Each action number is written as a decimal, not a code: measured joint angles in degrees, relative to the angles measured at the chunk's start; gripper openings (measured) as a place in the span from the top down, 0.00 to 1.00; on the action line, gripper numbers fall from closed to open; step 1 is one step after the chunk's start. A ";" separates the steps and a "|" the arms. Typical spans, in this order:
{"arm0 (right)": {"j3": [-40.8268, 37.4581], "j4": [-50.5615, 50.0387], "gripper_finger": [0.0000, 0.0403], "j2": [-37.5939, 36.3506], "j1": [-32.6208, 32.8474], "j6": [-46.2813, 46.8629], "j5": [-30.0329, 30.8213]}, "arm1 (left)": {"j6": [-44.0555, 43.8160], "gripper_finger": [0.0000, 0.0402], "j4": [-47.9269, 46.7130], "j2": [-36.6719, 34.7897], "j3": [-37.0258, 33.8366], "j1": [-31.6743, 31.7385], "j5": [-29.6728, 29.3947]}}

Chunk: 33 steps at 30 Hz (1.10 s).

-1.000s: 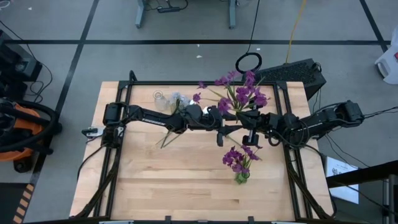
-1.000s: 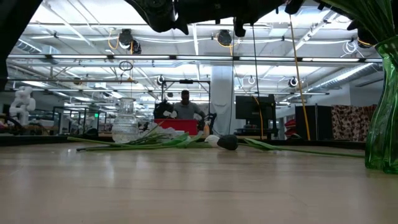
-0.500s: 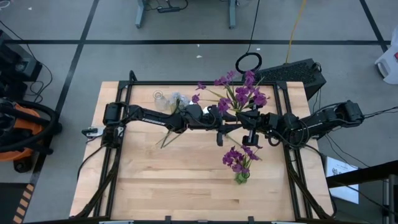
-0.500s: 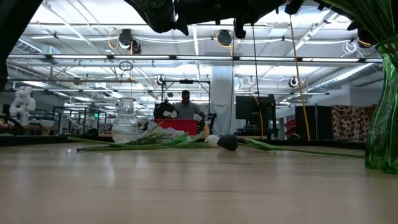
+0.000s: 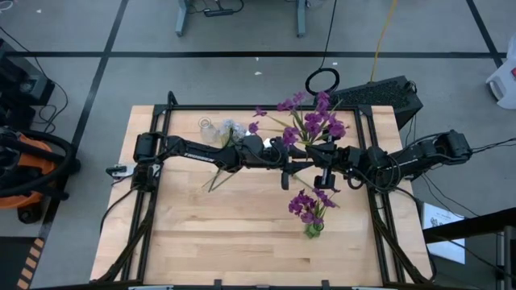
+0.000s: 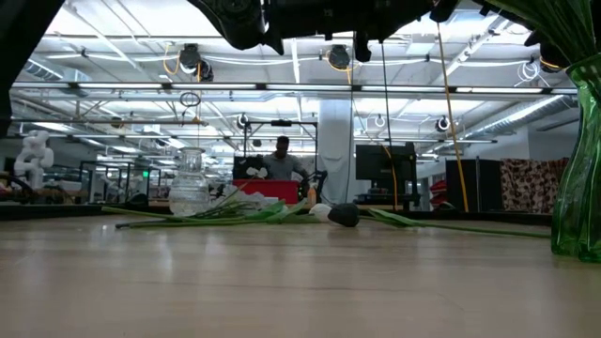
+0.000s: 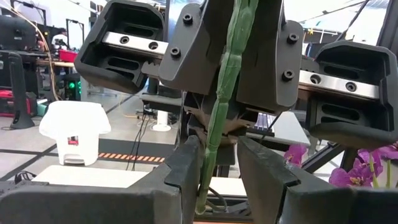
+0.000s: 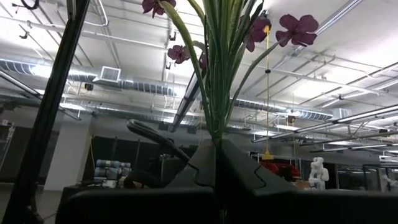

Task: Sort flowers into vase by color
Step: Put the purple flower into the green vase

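Above the table [image 5: 201,234], we saw both tools around the purple flower [image 5: 318,122]'s stalk: the left tool [image 7: 217,163] low, the right tool [image 8: 216,158] shut. We judged it light and bendy.

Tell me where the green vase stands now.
In the high view the green vase stands on the table's right half, toward the near edge, just below both grippers, with purple flowers in it.

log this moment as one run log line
left gripper: closing on purple flower stem | right gripper: shut on same stem | stage: mid-air handover | green vase: holds purple flowers
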 joint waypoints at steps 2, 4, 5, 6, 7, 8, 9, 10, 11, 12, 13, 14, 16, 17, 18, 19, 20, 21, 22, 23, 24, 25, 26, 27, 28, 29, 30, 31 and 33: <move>0.00 -0.08 1.00 0.00 0.00 0.00 0.00 | -0.01 0.72 -0.01 0.00 0.00 0.02 0.00; 0.00 -0.10 1.00 0.00 0.00 0.00 0.00 | -0.01 0.73 -0.01 0.00 0.00 0.00 0.00; 0.00 -0.10 1.00 0.00 0.00 0.00 0.00 | -0.01 0.74 -0.02 0.00 0.00 0.02 0.00; 0.00 -0.09 1.00 0.00 0.00 0.00 0.00 | -0.03 0.76 -0.05 0.00 0.00 0.02 0.00; 0.00 -0.10 1.00 0.00 0.00 0.00 0.00 | -0.01 0.78 -0.10 0.00 0.00 0.02 -0.02; -0.02 -0.10 1.00 0.00 0.00 0.00 0.00 | -0.02 0.80 -0.12 0.00 0.00 0.02 -0.02; -0.02 -0.15 1.00 0.00 0.00 0.00 0.00 | -0.03 0.83 -0.12 0.00 0.00 0.04 -0.04; -0.02 -0.17 1.00 0.00 0.00 0.00 -0.02 | -0.03 0.85 -0.16 0.00 0.00 0.04 -0.11; -0.02 -0.23 1.00 0.00 0.00 0.00 -0.02 | -0.03 0.88 -0.26 0.00 0.00 0.04 -0.32; -0.01 -0.33 1.00 0.00 0.00 0.01 -0.02 | -0.03 0.91 -0.43 0.00 0.00 0.04 -0.39; -0.02 -0.42 1.00 0.00 0.00 0.00 0.08 | -0.01 0.94 -0.68 0.00 0.00 0.04 -0.38; -0.02 -0.48 1.00 0.00 -0.02 0.04 0.16 | -0.01 0.97 -0.88 -0.02 0.00 0.00 -0.39; -0.04 -0.54 1.00 0.00 -0.01 0.04 0.15 | -0.03 0.97 -1.15 -0.07 0.00 -0.01 -0.42; -0.05 -0.56 1.00 0.00 0.00 0.03 0.15 | -0.02 0.97 -1.30 -0.07 0.00 -0.01 -0.42; -0.07 -0.59 1.00 0.00 -0.02 0.03 0.15 | -0.03 0.97 -1.68 -0.26 -0.01 -0.01 -0.45; -0.09 -0.69 1.00 0.00 -0.02 0.04 0.15 | -0.02 0.96 -2.75 -0.74 -0.04 -0.01 -0.49; -0.09 -0.67 1.00 0.00 0.00 0.09 0.17 | 0.00 0.96 -4.09 -1.22 -0.09 -0.01 -0.62; -0.09 -0.57 1.00 -0.02 0.00 0.66 0.54 | 0.04 0.96 -5.11 -1.61 -0.09 -0.01 -0.92; -0.09 -0.74 0.99 -0.04 0.02 1.32 0.86 | 0.10 0.96 -6.53 -2.07 -0.09 -0.01 -1.05; -0.09 -1.20 0.99 -0.10 0.05 1.73 1.13 | 0.20 0.96 -8.15 -2.63 -0.09 -0.01 -1.12; -0.09 -2.04 0.97 -0.27 0.15 2.14 1.22 | 0.43 0.96 -10.09 -3.43 -0.11 -0.01 -1.14; -0.07 -2.79 0.95 -0.68 0.17 2.50 1.23 | 0.51 0.96 -11.55 -3.95 -0.11 -0.01 -1.14; -0.07 -3.81 0.92 -1.23 0.21 2.82 1.31 | 0.51 0.96 -12.76 -4.51 -0.11 -0.01 -1.14; -0.07 -5.00 0.89 -1.71 0.37 3.21 1.52 | 0.50 0.96 -15.20 -5.39 -0.11 -0.01 -1.16; -0.07 -6.24 0.85 -2.08 0.50 3.61 1.53 | 0.49 0.96 -17.44 -6.05 -0.11 -0.01 -1.21; -0.07 -8.07 0.82 -2.57 0.66 4.26 1.59 | 0.50 0.96 -18.68 -6.58 -0.11 -0.01 -1.36; -0.07 -9.82 0.78 -3.25 0.80 5.03 1.57 | 0.52 0.96 -20.83 -7.22 -0.11 -0.01 -1.42; -0.08 -11.29 0.75 -4.04 0.84 5.96 1.52 | 0.70 0.96 -23.21 -7.89 -0.11 -0.01 -1.47; -0.07 -14.40 0.68 -5.89 0.82 8.50 1.52 | 1.67 0.96 -26.45 -8.68 -0.11 -0.01 -1.95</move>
